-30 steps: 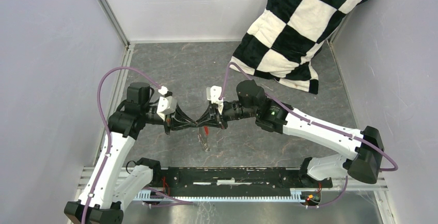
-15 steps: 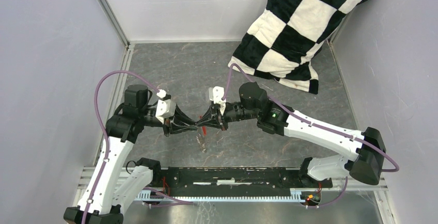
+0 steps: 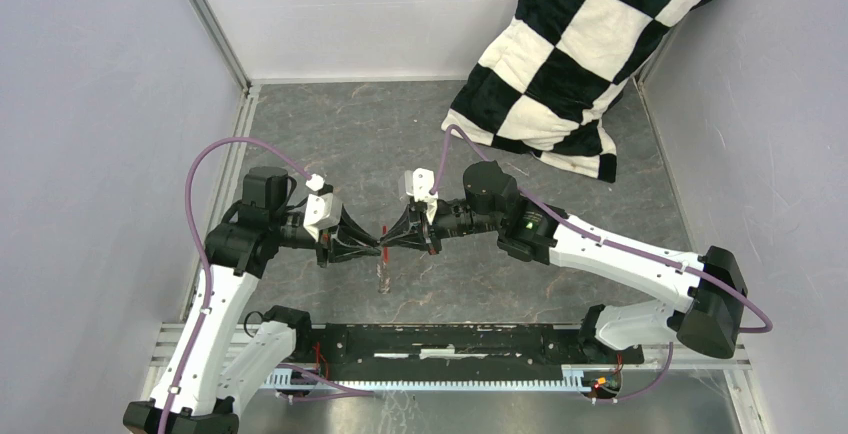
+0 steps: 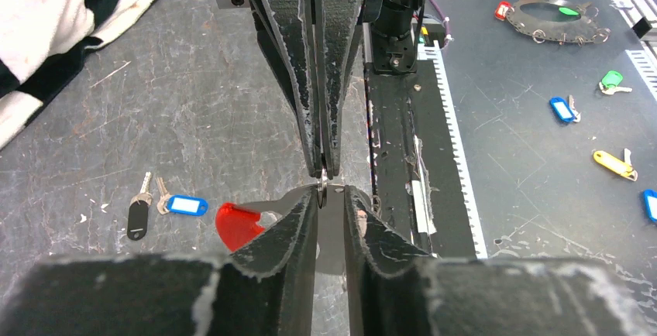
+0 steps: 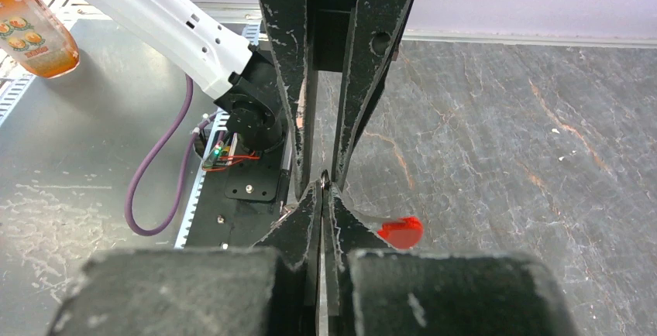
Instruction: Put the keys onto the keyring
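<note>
Left wrist view: keyring (image 4: pixel 236 226) hangs from the right gripper (image 4: pixel 323 170).

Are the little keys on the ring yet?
Not yet. The black-headed key and blue-headed key lie on the grey table, apart from the red-tagged grey metal keyring held up by the right tool.

Red-tagged keyring (image 4: pixel 236 226) aloft, black key (image 4: pixel 138 218), blue key (image 4: pixel 186 206) lying flat together below
</note>
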Controlling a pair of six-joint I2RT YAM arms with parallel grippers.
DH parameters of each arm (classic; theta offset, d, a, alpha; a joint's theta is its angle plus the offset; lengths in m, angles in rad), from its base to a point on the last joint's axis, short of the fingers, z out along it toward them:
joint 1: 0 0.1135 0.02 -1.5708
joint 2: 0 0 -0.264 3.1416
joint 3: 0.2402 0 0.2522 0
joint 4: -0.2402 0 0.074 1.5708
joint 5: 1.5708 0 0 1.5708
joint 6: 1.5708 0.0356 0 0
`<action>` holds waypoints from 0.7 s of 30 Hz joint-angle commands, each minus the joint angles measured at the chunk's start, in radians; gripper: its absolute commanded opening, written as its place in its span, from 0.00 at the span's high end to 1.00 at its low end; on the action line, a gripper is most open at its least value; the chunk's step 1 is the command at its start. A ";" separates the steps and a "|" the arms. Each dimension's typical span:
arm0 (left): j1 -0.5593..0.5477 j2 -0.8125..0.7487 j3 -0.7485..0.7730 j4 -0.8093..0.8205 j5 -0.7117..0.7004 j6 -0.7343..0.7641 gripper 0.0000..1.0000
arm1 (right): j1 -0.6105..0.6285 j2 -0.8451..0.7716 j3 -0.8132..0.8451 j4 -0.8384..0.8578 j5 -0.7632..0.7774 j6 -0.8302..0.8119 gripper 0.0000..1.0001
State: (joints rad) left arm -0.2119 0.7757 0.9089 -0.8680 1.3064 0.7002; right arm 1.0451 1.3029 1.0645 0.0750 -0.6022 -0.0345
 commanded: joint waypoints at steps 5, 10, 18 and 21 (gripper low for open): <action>-0.004 -0.011 -0.014 -0.021 0.006 0.055 0.80 | -0.002 -0.034 -0.017 0.111 -0.022 0.033 0.99; -0.004 0.001 0.000 -0.021 0.016 0.068 0.92 | -0.002 -0.029 -0.021 0.123 -0.025 0.033 0.99; -0.004 -0.016 -0.018 -0.020 -0.007 0.090 0.98 | -0.008 -0.035 -0.020 0.088 0.020 0.033 0.81; -0.004 -0.020 -0.050 -0.018 -0.042 0.099 0.98 | -0.055 -0.058 -0.034 0.096 0.060 0.094 0.61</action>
State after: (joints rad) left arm -0.2119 0.7689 0.8902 -0.8860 1.2980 0.7525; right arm 1.0378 1.2984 1.0382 0.1219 -0.5976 0.0097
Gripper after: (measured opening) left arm 0.033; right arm 0.306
